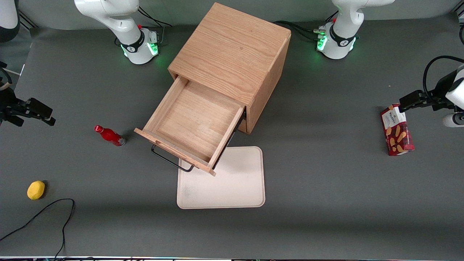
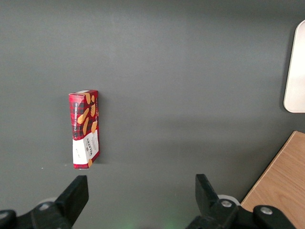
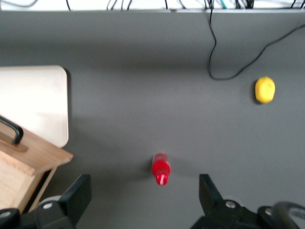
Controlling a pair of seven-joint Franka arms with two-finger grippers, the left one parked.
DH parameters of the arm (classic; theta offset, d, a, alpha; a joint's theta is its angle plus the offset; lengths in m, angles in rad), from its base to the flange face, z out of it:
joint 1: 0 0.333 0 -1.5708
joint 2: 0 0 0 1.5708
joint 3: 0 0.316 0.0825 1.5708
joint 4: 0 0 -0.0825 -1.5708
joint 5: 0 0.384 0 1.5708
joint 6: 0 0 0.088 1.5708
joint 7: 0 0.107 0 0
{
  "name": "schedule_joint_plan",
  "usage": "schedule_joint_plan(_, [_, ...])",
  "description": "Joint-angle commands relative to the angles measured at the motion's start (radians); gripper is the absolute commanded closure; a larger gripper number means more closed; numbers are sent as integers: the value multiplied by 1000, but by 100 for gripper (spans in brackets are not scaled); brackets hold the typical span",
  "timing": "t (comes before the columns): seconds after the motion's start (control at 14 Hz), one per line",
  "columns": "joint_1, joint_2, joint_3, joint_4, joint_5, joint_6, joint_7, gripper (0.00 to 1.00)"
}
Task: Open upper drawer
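The upper drawer [image 1: 192,123] of the light-oak cabinet [image 1: 232,47] is pulled far out and its tray is empty. Its black wire handle [image 1: 170,159] faces the front camera. The lower drawer is hidden under it. My gripper [image 1: 49,115] hangs above the table toward the working arm's end, well away from the drawer. It is open and empty. In the right wrist view the gripper [image 3: 143,193] is spread wide over the mat, with the drawer's front corner [image 3: 24,167] and handle [image 3: 14,131] off to one side.
A red bottle [image 1: 109,135] stands on the mat between gripper and drawer and also shows in the right wrist view [image 3: 161,167]. A cream tray [image 1: 235,181] lies under the drawer's front. A yellow lemon [image 1: 36,190], a black cable [image 1: 54,210] and a biscuit box [image 1: 397,130] are there too.
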Motion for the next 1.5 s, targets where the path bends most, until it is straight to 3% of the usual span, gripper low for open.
schedule_joint_plan(0.0, [12, -28, -17, -36, 15, 38, 18, 0])
schedule_joint_plan(0.64, [-24, -21, -9, -3, 13, -64, 11, 0])
schedule_joint_plan(1.43, [5, -21, -18, -4, 12, -78, -2, 0])
